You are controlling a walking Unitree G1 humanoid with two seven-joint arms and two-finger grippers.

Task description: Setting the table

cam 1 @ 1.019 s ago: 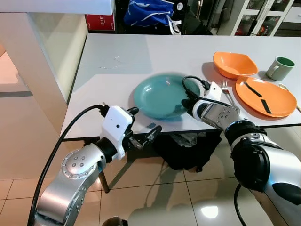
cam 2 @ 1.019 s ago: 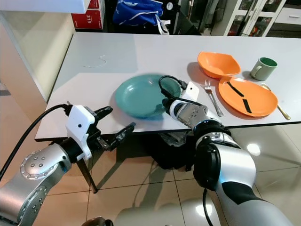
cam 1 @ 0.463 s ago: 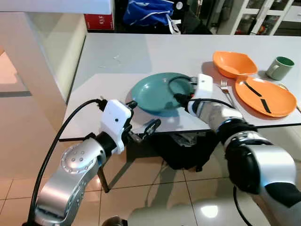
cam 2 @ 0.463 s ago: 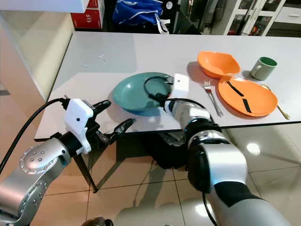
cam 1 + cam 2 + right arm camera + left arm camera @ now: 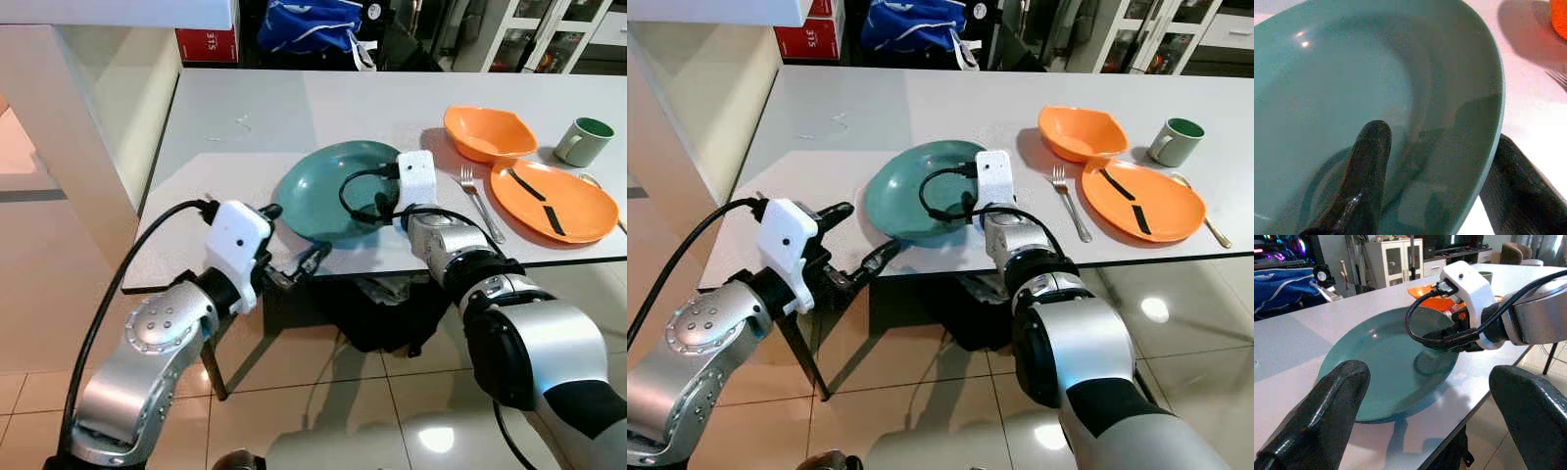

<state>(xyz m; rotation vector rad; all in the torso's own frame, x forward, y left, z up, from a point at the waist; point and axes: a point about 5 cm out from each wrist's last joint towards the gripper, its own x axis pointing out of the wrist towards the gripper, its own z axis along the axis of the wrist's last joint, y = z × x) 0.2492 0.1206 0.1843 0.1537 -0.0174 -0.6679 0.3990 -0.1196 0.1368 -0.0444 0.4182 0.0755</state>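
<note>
A teal plate (image 5: 318, 191) lies near the front edge of the white table (image 5: 245, 108). My right gripper (image 5: 382, 211) is open around the plate's right rim. In the right wrist view one finger (image 5: 1369, 166) is over the plate's (image 5: 1352, 73) inner face and the other finger (image 5: 1518, 191) is under the rim. The plate looks slightly tipped. My left gripper (image 5: 294, 237) hangs open just in front of the table edge, left of the plate. In the left wrist view its fingers (image 5: 1327, 411) stand wide apart, facing the plate (image 5: 1376, 352).
At the table's right are an orange bowl (image 5: 487, 132), a fork (image 5: 480, 196), an orange plate (image 5: 552, 201) with dark strips on it, and a green mug (image 5: 585, 140). A black bag (image 5: 382, 313) sits under the table. A white column (image 5: 78, 127) stands at left.
My right wrist has swung up and over the plate's right rim, and the plate has shifted a little and tipped. My left gripper has edged up towards the table edge.
</note>
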